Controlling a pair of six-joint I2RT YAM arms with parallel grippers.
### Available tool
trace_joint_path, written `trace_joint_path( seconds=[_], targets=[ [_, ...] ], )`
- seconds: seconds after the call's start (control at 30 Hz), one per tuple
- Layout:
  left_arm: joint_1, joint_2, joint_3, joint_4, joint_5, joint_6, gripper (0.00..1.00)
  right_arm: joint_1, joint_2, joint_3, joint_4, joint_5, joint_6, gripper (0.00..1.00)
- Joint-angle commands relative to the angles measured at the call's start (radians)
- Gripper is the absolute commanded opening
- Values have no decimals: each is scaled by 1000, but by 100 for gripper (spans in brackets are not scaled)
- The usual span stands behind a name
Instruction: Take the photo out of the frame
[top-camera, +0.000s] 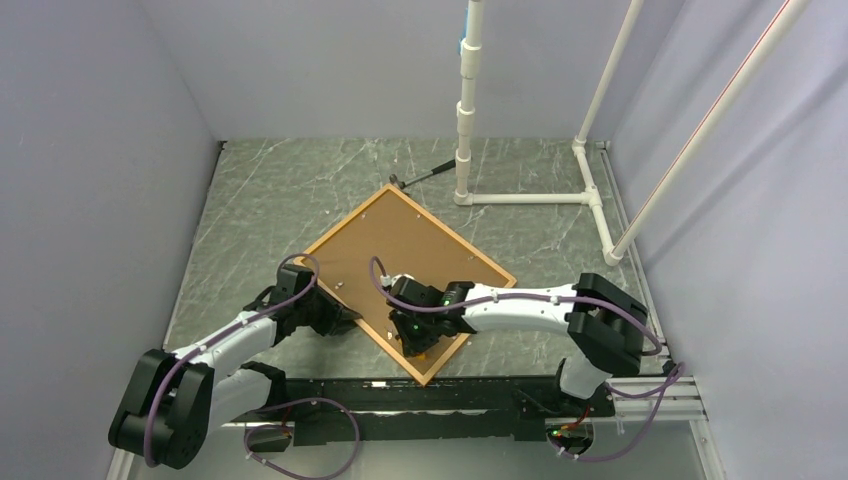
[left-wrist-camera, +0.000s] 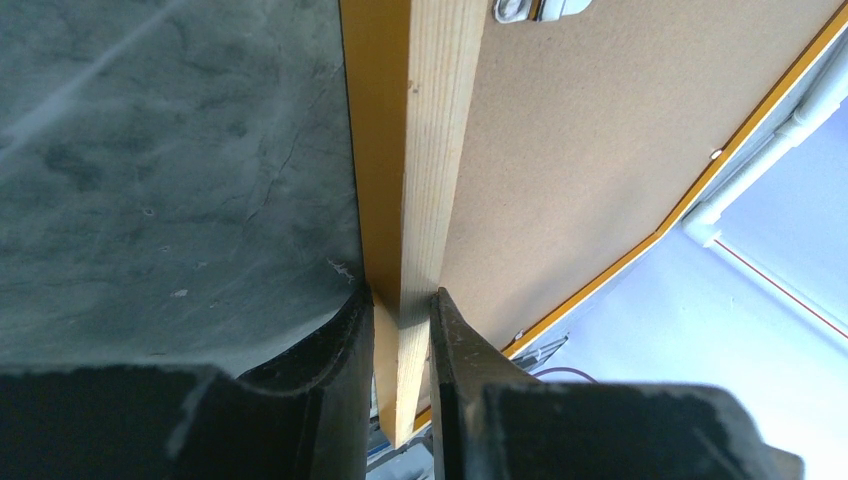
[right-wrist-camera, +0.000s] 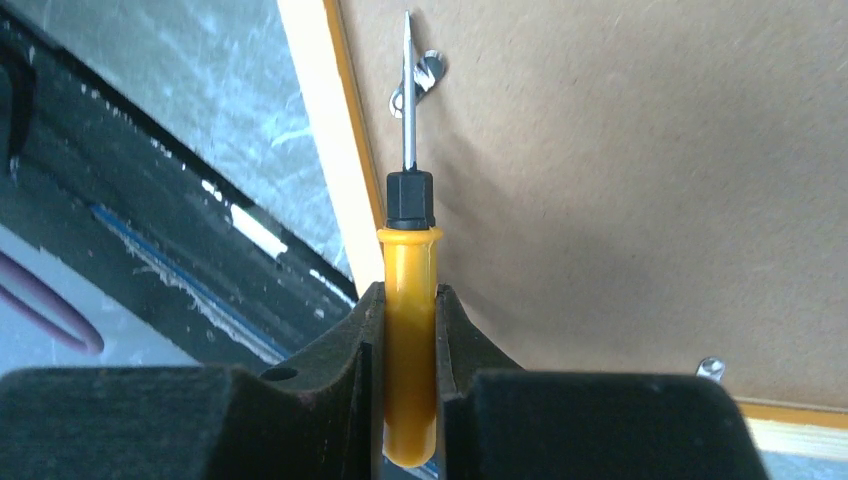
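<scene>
Grey marbled table (top-camera: 260, 200), walls (top-camera: 100, 150) perhaps lilac — left claw (left-wrist-camera: 400, 305) pinches the frame (left-wrist-camera: 380, 130); right claw (right-wrist-camera: 408, 295) grips a screwdriver (right-wrist-camera: 408, 260).

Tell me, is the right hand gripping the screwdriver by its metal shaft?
No, the right hand clamps the screwdriver by its orange handle; the metal shaft sticks out free.

Centre picture, the frame (top-camera: 349, 221) lies diamond-wise, the photo (top-camera: 410, 250) brown back up. Left gripper (top-camera: 342, 318) meets its lower-left edge, right gripper (top-camera: 416, 340) over the bottom corner. A thin dark tool (top-camera: 425, 172) lies just beyond the top corner.
</scene>
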Motion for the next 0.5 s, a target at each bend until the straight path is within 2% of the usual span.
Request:
trace_joint_path(
  seconds=[0.0, 0.13, 0.47],
  targets=[
    [-15, 28, -37, -37, -66, 9, 0, -8, 34, 48, 36, 102, 36, 0],
    [-14, 29, -37, -35, -68, 9, 0, -7, 36, 82, 10, 133, 37, 0],
    [-10, 63, 33, -82, -125, 75, 0, -33, -133, 79, 0, 123, -25, 0]
  ],
)
